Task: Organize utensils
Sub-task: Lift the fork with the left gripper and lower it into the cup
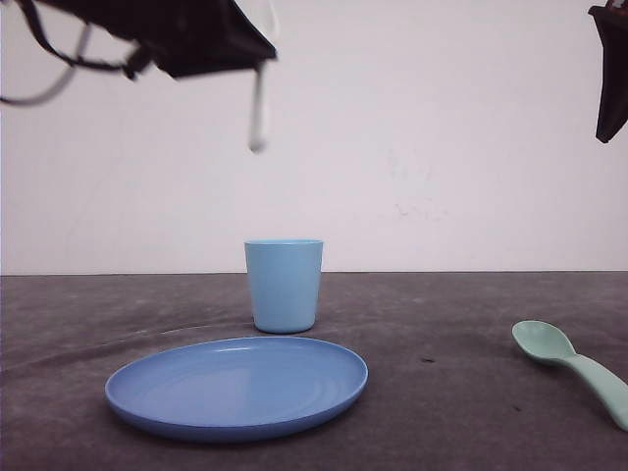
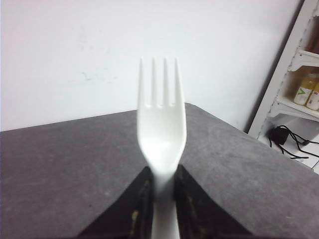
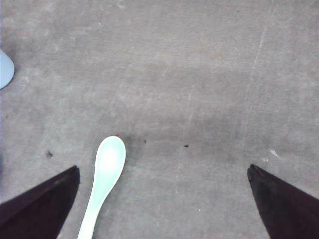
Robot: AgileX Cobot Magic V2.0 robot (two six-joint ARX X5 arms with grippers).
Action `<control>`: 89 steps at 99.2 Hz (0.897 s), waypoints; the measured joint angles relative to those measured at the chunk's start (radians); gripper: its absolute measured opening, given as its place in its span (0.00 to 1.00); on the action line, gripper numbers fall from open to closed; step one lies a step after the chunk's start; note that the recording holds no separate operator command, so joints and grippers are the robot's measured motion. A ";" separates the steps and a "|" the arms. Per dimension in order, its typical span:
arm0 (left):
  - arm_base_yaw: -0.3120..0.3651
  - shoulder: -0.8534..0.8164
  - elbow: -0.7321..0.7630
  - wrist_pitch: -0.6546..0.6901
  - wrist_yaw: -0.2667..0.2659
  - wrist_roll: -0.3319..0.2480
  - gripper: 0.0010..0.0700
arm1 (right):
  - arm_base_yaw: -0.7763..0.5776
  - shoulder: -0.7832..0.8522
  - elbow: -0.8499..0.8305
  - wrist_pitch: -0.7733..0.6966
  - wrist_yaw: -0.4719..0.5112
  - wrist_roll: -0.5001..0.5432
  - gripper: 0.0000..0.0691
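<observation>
Above the light blue cup (image 1: 284,285): left pincer (image 2: 162,191) clenched on white plastic fork (image 2: 161,124); lower handle-first, centred over rim. Right pincer (image 3: 164,199) spread, beside mint-green spoon (image 3: 104,179).

I can read no text, brand, number or sign anywhere on my feeds. The bottles (image 2: 308,92) on the shelf (image 2: 299,59) in the left wrist view carry green-and-white labels, but they are too small and blurred for me to make out any lettering. The fork (image 2: 162,129), the spoon (image 1: 574,368), the cup (image 1: 284,285) and the plate (image 1: 235,388) all show plain, unmarked surfaces from where I sit, and the wall (image 1: 442,147) behind the tabletop (image 1: 461,412) bears only faint scuffs, no writing.
</observation>
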State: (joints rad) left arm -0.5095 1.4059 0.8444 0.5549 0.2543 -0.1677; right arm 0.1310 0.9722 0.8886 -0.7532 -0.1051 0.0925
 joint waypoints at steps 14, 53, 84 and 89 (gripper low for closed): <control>-0.010 0.133 0.000 0.150 0.000 0.026 0.05 | 0.000 0.000 0.000 0.000 0.000 0.000 0.99; -0.010 0.348 0.000 0.263 0.000 0.041 0.05 | 0.000 0.000 0.000 -0.016 0.000 0.000 0.99; -0.010 0.424 0.000 0.260 -0.002 0.068 0.05 | 0.000 0.000 0.000 -0.029 0.000 0.000 0.99; -0.010 0.428 0.000 0.261 -0.002 0.071 0.05 | 0.000 0.000 0.000 -0.033 0.000 0.000 0.99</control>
State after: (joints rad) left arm -0.5194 1.8343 0.8444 0.8154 0.2523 -0.0971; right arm 0.1310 0.9722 0.8886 -0.7864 -0.1051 0.0929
